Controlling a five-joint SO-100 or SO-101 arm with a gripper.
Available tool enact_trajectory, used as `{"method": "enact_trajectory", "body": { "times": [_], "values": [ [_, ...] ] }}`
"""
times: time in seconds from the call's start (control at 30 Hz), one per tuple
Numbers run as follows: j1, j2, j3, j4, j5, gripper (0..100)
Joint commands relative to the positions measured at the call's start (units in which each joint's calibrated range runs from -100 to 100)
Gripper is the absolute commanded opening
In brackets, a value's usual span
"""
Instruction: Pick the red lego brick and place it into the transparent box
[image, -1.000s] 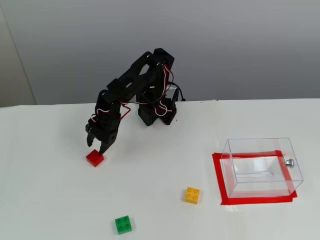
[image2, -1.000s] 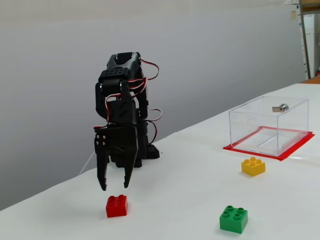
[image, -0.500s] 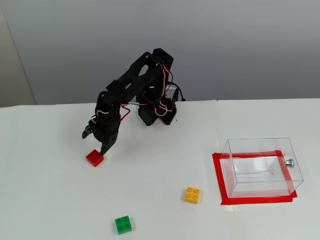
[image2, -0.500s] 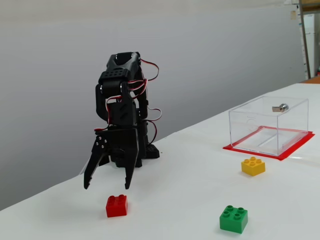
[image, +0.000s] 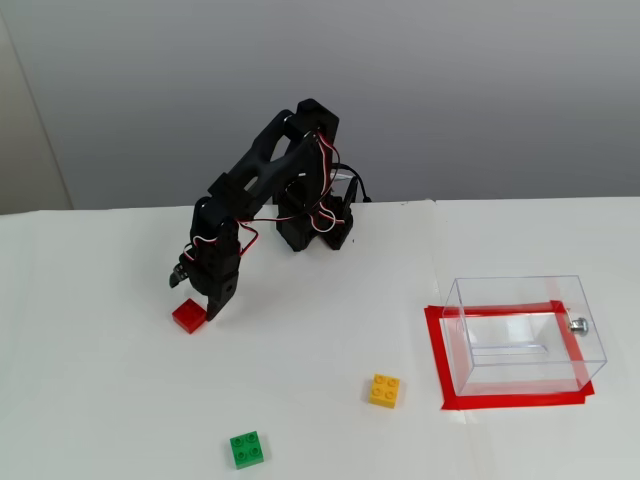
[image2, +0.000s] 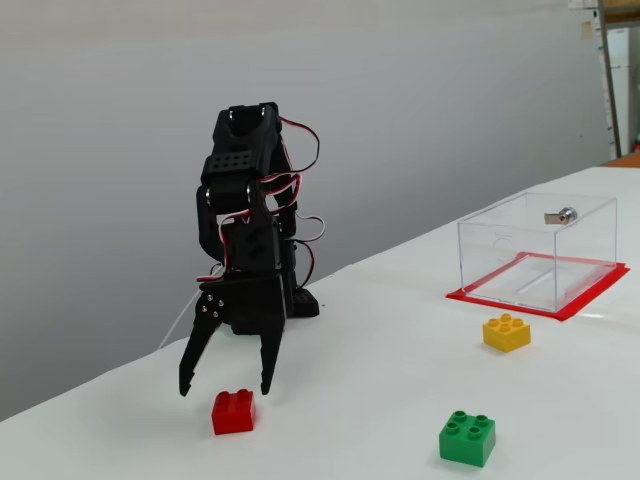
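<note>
While the hand (image2: 226, 388) hangs spread open just above the red lego brick (image2: 233, 411), nothing is gripped yet.

You see the brick lying flat on the white tabletop (image: 320, 400), studs up, well apart from the transparent box (image: 524, 333), which stands on its red tape rectangle (image: 440, 360) at the right of the high fixed view. In the low fixed view the brick (image: 189, 316) sits between and a little in front of the two fingertips. I judge it light, rigid and smooth, so it can slip or tip: close your fingers on two opposite flat side walls, low and square, not on the studs.
</note>
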Motion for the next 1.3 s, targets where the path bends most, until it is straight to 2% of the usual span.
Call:
{"method": "enact_trajectory", "body": {
  "times": [0.0, 0.73, 1.0, 1.27],
  "values": [
    [0.63, 0.39, -0.11, -2.77, 0.17, 36],
    [-0.48, 5.40, 0.07, -8.86, 0.28, 35],
    [-0.63, 5.40, 0.16, -8.25, 0.22, 16],
    [-0.41, 4.80, 0.25, -8.16, 0.22, 14]
  ]
}}
